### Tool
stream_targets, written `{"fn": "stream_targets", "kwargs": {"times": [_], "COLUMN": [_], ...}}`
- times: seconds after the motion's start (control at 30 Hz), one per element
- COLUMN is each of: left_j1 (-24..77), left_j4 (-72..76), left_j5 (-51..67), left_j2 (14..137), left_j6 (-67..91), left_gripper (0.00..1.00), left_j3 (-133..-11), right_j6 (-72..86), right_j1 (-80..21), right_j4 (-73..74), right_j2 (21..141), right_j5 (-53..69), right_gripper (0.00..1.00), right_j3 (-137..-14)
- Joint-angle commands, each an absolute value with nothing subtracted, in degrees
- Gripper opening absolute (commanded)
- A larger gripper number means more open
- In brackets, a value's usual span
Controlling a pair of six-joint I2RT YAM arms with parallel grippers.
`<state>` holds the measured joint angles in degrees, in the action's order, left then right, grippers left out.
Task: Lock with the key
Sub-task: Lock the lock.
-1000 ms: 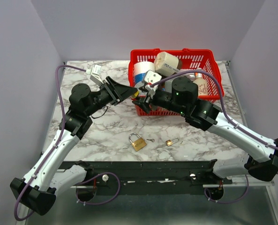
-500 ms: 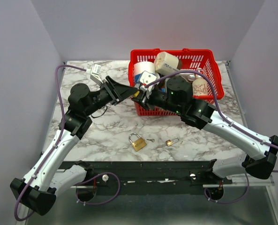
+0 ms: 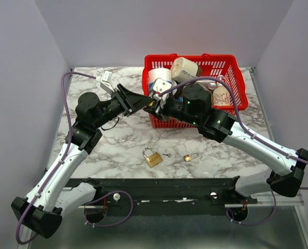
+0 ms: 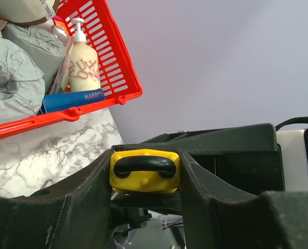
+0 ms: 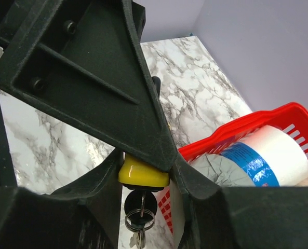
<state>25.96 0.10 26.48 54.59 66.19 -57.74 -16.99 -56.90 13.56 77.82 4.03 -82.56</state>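
My left gripper (image 3: 146, 101) is shut on a yellow padlock (image 4: 143, 182) with a black shackle and holds it in the air by the basket's front left corner. A key with a black head (image 5: 141, 199) sticks in the padlock's underside (image 5: 142, 174), with a key ring (image 5: 139, 220) hanging from it. My right gripper (image 5: 143, 189) is shut on the padlock's lower end. Its jaws stand either side of the key head and the padlock's lower end, with a gap to the key head on both sides. In the top view the right gripper (image 3: 157, 107) meets the left one tip to tip.
A red basket (image 3: 238, 79) full of rolls, bottles and tubes stands at the back right, just behind both grippers. On the marble table lie a brass padlock (image 3: 152, 156), a small key (image 3: 167, 155) and a smaller brass padlock (image 3: 189, 156).
My right gripper has moved slightly left and closed on the padlock held by my left gripper. The left arm has stayed still.
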Motion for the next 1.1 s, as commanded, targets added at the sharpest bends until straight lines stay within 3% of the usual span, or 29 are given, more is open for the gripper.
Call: {"fn": "stream_targets", "kwargs": {"times": [0.0, 0.03, 0.07, 0.17, 0.2, 0.23, 0.3, 0.73, 0.83, 0.9, 1.07], "left_j1": [26.0, 26.1, 26.1, 26.1, 26.0, 26.0, 26.1, 29.7, 29.9, 30.0, 30.0], "left_j4": [3.6, 3.5, 3.1, 0.6, 0.2, 0.1, 0.1, -1.8, -2.3, -1.6, -1.4], "left_j5": [28.2, 27.9, 27.6, 25.1, 24.3, 23.6, 22.7, 22.8, 22.7, 22.9, 23.1], "left_j2": [54.2, 54.2, 54.2, 54.1, 54.1, 54.1, 54.1, 53.8, 53.6, 53.7, 53.4], "left_j6": [67.9, 67.9, 67.9, 68.5, 68.4, 68.7, 68.8, 67.7, 67.4, 67.2, 67.1], "left_gripper": [0.00, 0.00, 0.00, 0.23, 0.43, 0.53, 0.63, 0.72, 0.67, 0.58, 0.45], "left_j3": [-59.2, -59.2, -59.2, -59.2, -59.1, -58.8, -58.3, -56.2, -55.5, -55.1, -54.6], "right_j6": [-17.2, -17.2, -17.1, -16.2, -16.0, -15.7, -15.3, -14.8, -14.9, -14.9, -14.9], "right_j1": [-57.1, -57.2, -57.2, -57.2, -57.1, -57.1, -57.2, -57.2, -57.1, -57.1, -57.2], "right_j4": [11.9, 11.8, 11.8, 10.8, 10.7, 10.5, 10.0, 9.4, 9.5, 9.4, 9.1], "right_j2": [78.2, 78.1, 78.0, 78.0, 78.1, 78.2, 78.3, 79.5, 79.3, 79.2, 79.1], "right_j5": [4.0, 4.0, 3.8, 2.4, 2.2, 1.8, 1.6, 1.8, 2.7, 2.8, 2.7], "right_gripper": [0.11, 0.02, 0.01, 0.01, 0.01, 0.01, 0.01, 0.01, 0.01, 0.01, 0.01], "right_j3": [-84.2, -84.2, -84.1, -84.2, -84.3, -84.5, -84.7, -86.5, -86.5, -86.4, -86.1]}}
